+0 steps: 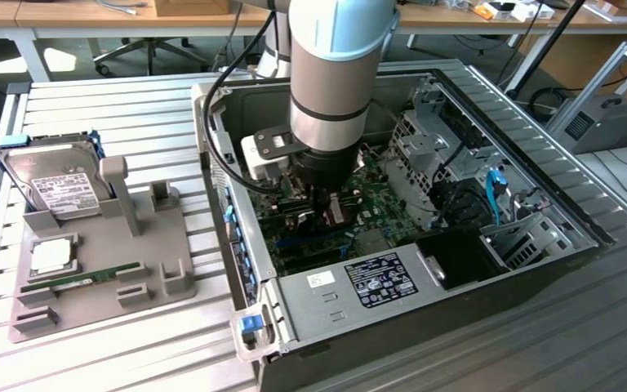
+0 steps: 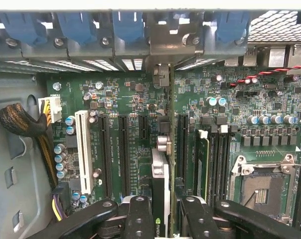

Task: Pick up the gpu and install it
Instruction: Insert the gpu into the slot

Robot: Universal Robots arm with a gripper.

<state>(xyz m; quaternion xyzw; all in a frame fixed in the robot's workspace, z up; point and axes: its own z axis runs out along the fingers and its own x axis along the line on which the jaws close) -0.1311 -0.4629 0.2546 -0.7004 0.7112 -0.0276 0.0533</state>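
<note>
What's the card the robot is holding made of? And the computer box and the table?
The card, seen edge-on, looks like a thin green circuit board, probably fibreglass, with a silvery metal block on one face. The computer box seems to be bare grey sheet metal, dull, with folded edges. The table looks like ribbed silvery metal, perhaps aluminium, judging by its long grooves.

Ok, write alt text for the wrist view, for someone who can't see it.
The gripper grips the gpu edge-on over the green motherboard, among its long black expansion slots. An empty processor socket lies to one side, and blue clips sit in a row beyond the board.
</note>
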